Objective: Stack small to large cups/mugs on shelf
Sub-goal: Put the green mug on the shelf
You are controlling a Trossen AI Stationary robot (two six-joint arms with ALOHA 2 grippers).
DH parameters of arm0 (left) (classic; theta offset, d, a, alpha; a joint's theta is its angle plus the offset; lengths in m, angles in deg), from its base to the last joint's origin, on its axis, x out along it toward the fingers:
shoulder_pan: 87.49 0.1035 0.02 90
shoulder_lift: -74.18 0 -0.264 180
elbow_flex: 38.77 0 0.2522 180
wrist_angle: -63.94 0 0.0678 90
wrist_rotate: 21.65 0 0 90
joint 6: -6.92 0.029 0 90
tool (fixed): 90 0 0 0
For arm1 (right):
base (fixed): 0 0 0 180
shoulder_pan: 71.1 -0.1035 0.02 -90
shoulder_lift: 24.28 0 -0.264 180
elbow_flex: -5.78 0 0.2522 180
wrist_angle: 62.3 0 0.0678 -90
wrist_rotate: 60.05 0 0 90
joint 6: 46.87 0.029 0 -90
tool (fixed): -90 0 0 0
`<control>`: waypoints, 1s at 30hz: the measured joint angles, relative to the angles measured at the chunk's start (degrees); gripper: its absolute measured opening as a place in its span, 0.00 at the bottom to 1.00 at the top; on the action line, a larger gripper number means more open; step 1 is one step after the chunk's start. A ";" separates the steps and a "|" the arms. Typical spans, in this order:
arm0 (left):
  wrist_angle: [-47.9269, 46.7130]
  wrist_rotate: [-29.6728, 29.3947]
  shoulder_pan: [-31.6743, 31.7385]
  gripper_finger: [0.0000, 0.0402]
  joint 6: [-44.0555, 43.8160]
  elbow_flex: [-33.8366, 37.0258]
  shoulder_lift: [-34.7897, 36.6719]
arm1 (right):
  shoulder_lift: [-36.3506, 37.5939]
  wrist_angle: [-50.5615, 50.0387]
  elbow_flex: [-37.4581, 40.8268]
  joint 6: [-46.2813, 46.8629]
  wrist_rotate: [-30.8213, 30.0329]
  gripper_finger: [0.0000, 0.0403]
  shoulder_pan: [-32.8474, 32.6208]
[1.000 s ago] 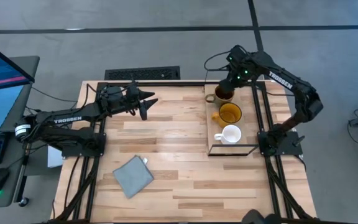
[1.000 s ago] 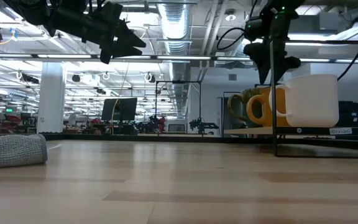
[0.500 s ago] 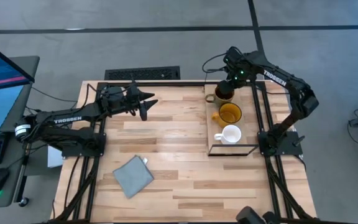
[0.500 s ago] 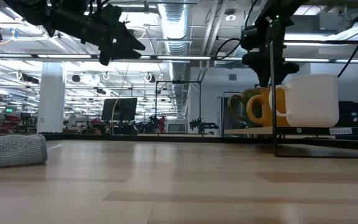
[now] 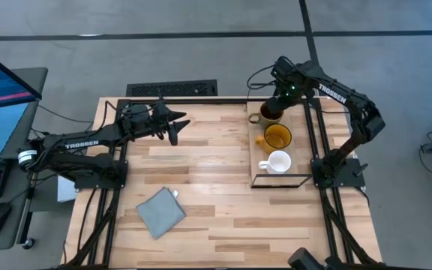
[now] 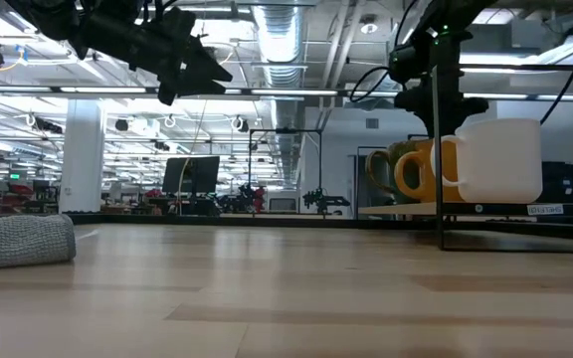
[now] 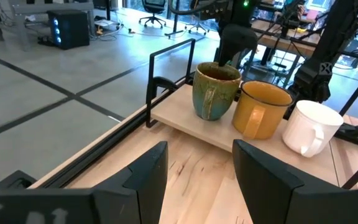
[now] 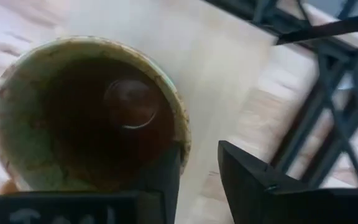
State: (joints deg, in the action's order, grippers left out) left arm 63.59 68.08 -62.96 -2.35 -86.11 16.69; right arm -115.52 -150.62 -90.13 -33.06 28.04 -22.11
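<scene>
Three mugs stand upright in a row on the light wooden shelf (image 5: 298, 150) at the table's right. The dark brown-olive mug (image 5: 270, 113) is farthest, the amber mug (image 5: 277, 136) is in the middle and the white mug (image 5: 279, 161) is nearest. My right gripper (image 8: 199, 168) is open over the dark mug, pointing down. One finger (image 8: 166, 171) is inside its rim (image 8: 184, 140) and the other (image 8: 247, 177) is outside. My left gripper (image 5: 175, 127) is open and empty, raised above the table's left half. My right gripper stands astride the dark mug's rim from above. Bare shelf wood shows between the mug's wall and the outer finger. Whether the inner finger touches the inside wall I cannot tell. The mug stands on the shelf by its base.
A grey-blue folded cloth (image 5: 160, 212) lies on the table near the front left. The shelf's black wire frame (image 5: 280, 180) rises around the board. A black vented panel lies beyond the far edge. Bare wood lies between the cloth and the shelf.
My right gripper has shifted slightly toward the table's left edge above the dark mug. The mugs stand where they were.
</scene>
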 joint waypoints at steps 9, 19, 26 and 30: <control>0.00 -0.04 0.00 0.43 0.24 0.00 0.00 | 0.00 0.44 0.00 0.27 -1.34 0.29 0.02; 0.00 -0.09 0.00 0.43 0.41 0.00 0.00 | 0.00 0.40 0.00 0.36 -0.96 0.29 -0.50; -0.03 -0.11 0.00 0.43 0.17 0.00 0.00 | 0.00 -1.95 0.00 1.17 -0.96 0.29 -0.48; -0.03 -0.11 0.00 0.43 0.13 0.00 0.00 | 0.00 -2.49 0.00 1.77 -1.22 0.29 -1.00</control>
State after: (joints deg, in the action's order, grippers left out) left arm 63.56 67.97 -62.96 -2.22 -86.11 16.69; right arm -115.52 -153.12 -90.13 -31.29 26.82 -23.10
